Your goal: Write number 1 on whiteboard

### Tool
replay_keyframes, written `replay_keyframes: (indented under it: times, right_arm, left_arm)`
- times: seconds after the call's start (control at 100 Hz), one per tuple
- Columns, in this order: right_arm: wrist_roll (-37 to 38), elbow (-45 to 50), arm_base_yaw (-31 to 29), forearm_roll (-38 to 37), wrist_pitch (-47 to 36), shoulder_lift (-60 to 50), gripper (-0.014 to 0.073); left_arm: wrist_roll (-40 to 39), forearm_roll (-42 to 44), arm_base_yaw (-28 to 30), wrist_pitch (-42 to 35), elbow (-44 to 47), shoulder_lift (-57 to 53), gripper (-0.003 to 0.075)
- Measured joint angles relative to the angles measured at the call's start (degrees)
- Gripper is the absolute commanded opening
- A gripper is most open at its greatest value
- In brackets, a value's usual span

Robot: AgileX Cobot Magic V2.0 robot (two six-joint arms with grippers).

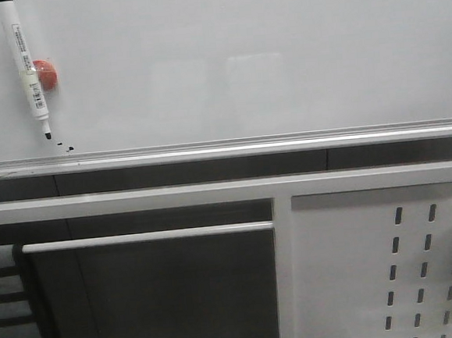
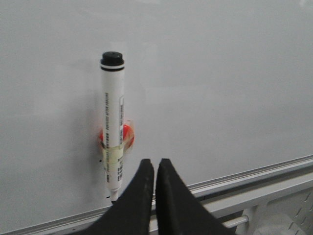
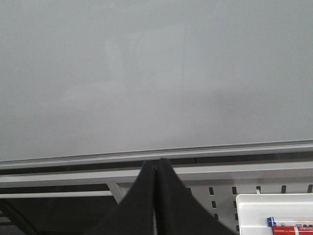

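The whiteboard (image 1: 241, 58) (image 2: 220, 73) (image 3: 156, 73) fills the upper part of every view, with its silver rail (image 1: 248, 146) along the lower edge. A white marker (image 1: 26, 63) (image 2: 112, 127) hangs tip down on the board, taped to a red magnet (image 1: 48, 73) (image 2: 128, 133). A few tiny black dots (image 1: 70, 147) sit just below its tip. The number 1 is out of view. My left gripper (image 2: 155, 161) is shut and empty, just beside the marker's lower end and not touching it. My right gripper (image 3: 155, 162) is shut and empty in front of the rail.
Below the board runs a grey frame with a horizontal bar (image 1: 145, 237) and a white perforated panel (image 1: 390, 266) at the right. A white tray (image 3: 254, 210) holding a blue-capped marker and a red item sits near the right gripper.
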Motion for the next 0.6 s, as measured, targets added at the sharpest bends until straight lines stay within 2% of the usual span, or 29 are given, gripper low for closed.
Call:
replay_keyframes:
  times: [0.27, 0.34, 0.51, 0.6]
  right_arm:
    - [0.0, 0.0, 0.0, -1.7, 0.0, 0.0, -0.0069]
    - [-0.1, 0.0, 0.0, -2.2, 0.0, 0.0, -0.0069]
    - [-0.1, 0.0, 0.0, -3.0, -0.4, 0.0, -0.0069]
    - [-0.1, 0.0, 0.0, -3.2, -0.3, 0.0, -0.0069]
  left_arm:
    - [0.1, 0.7, -0.1, -7.3, 0.0, 8.6, -0.0005]
    - [0.1, 0.9, -0.1, -9.2, 0.0, 10.5, 0.0049]
    - [0.1, 1.3, -0.1, -12.2, 0.0, 14.0, 0.0246]
    - [0.1, 1.3, -0.1, -12.8, 0.0, 14.7, 0.0311]
